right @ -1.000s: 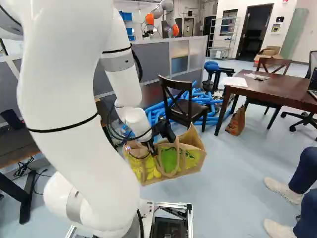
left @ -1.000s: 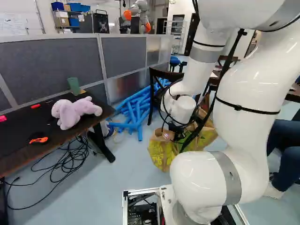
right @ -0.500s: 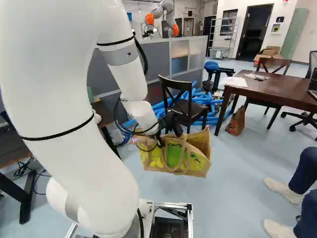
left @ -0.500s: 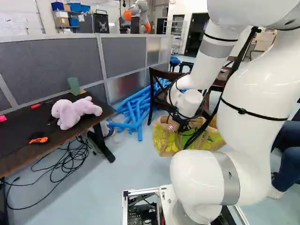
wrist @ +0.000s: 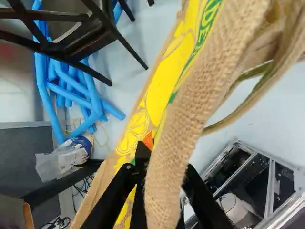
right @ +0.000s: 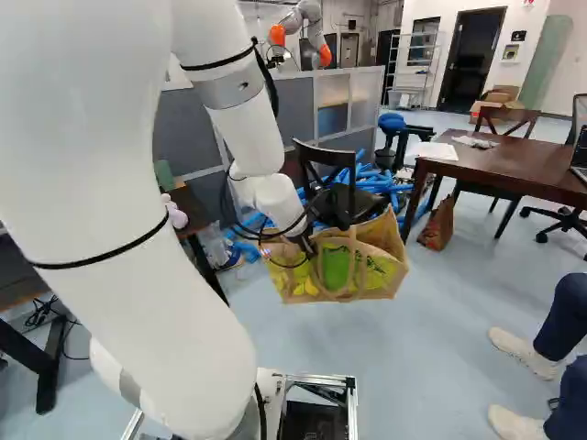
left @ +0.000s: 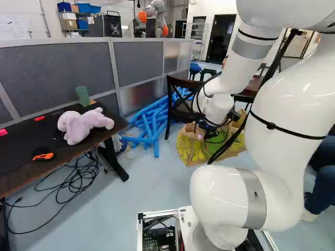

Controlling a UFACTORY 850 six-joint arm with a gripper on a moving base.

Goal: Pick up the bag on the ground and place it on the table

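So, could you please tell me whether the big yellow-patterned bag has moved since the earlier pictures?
Yes; in the right base view, the bag has shifted up and to the right, closer to the brown table.

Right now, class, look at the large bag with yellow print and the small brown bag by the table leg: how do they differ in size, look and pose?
Size: the large bag is much wider than the small bag.
Look: the large bag is tan with yellow and green; the small bag is reddish brown.
Pose: the gripper holds the large bag's handle; the small bag rests beside a table leg.
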